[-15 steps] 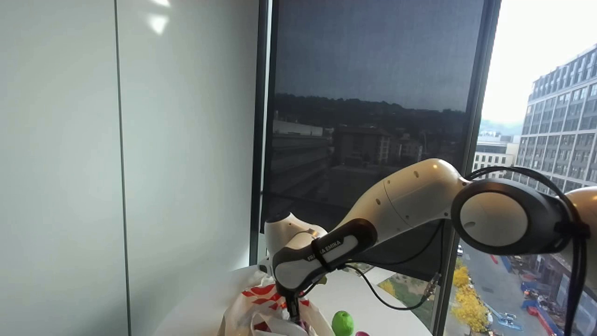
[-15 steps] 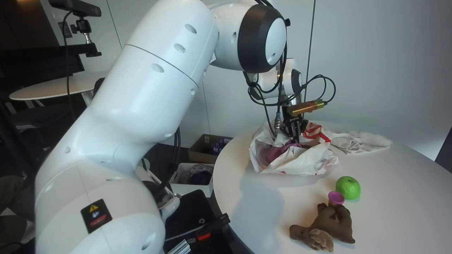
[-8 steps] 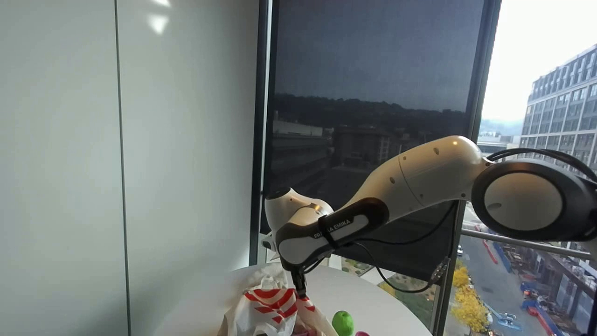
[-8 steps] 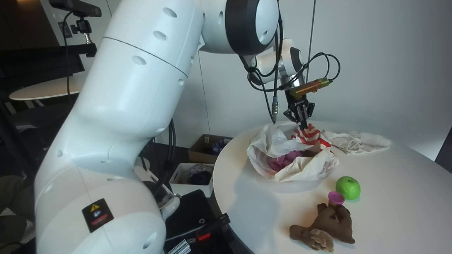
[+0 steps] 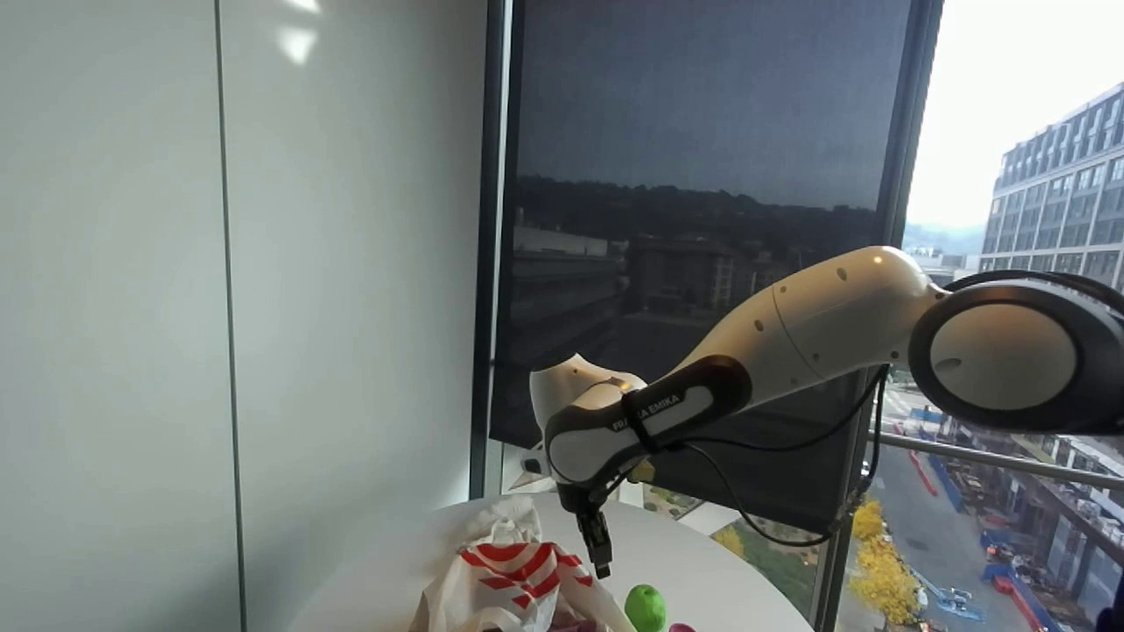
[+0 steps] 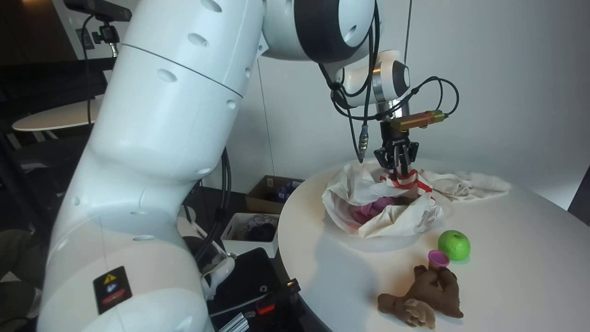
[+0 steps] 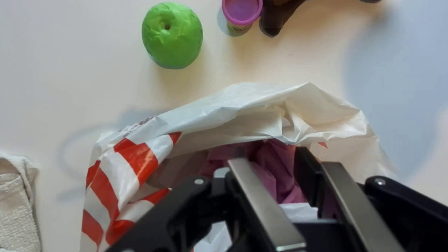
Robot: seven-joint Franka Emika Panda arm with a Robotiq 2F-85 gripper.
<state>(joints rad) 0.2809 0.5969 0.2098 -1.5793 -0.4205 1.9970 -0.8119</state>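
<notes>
My gripper is open and empty, its two fingers apart in the wrist view [image 7: 269,162]. It hangs above the far side of a crumpled white plastic bag with red stripes [image 7: 217,112]. The gripper also shows in both exterior views [image 5: 602,569] [image 6: 399,175], pointing down. The bag [image 6: 408,219] lies on the table with its mouth open. A purple cloth [image 6: 372,208] is inside it and also shows between the fingers in the wrist view [image 7: 278,171]. Whether a fingertip touches the bag I cannot tell.
On the white round table [image 6: 521,258] are a green apple [image 6: 454,246], a small purple-lidded tub [image 6: 438,259] and a brown plush toy [image 6: 433,290] near the bag. A whitish cloth [image 6: 468,185] lies behind the bag. A wall and a window stand close to the table.
My gripper was down inside the bag one second ago. It has risen out and shifted right in both exterior views. The bag's striped side stands differently now; the other table things have not moved.
</notes>
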